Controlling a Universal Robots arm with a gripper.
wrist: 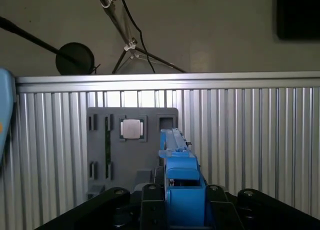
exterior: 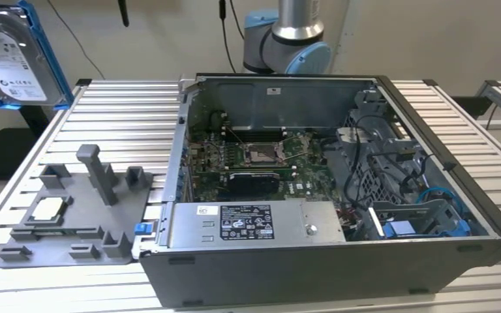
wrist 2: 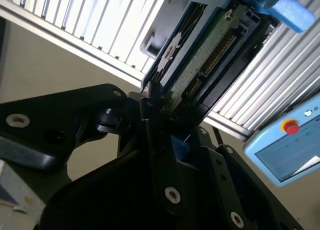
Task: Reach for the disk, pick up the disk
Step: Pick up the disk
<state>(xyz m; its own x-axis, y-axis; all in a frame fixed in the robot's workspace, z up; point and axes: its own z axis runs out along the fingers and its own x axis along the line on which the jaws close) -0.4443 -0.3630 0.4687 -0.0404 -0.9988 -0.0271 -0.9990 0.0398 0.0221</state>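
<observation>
Slatted metal table runs under everything; at the exterior view's left I see the disk held high above it, and in the first wrist view the gripper pinches it edge-on. I'd want that pinch firm and centred so nothing swings. Rightward, the grey fixture tray and open computer case sit below, clear of it.

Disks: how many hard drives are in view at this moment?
1. The disk hangs at the exterior view's upper left, clamped between the jaws of the gripper in both wrist views. Others may be hidden inside the open computer case.
</observation>
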